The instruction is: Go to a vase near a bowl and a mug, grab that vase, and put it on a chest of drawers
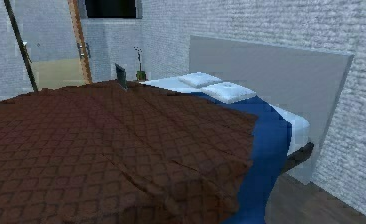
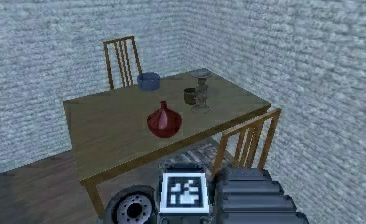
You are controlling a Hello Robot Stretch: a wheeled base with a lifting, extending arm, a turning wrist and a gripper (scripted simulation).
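Observation:
A red round-bellied vase [image 2: 163, 121] stands near the middle of a wooden table [image 2: 101, 125] in the arm side view. Farther back on the table are a blue bowl [image 2: 148, 81], a small dark mug [image 2: 189, 96] and a taller pale vessel [image 2: 202, 90]. At the bottom edge a white marker square [image 2: 185, 192] sits on the arm's end, with the gripper's dark round body [image 2: 131, 208] left of it, short of the table's near edge. Its far end is cut off, so I cannot tell whether it holds anything.
One wooden chair [image 2: 121, 58] stands behind the table, another [image 2: 253, 138] at its right corner. In the forward view a bed with a brown quilt [image 1: 111, 150], blue sheet and white pillows [image 1: 216, 86] lies close ahead, with a grey headboard [image 1: 281, 75] and a small plant [image 1: 140, 68] beyond.

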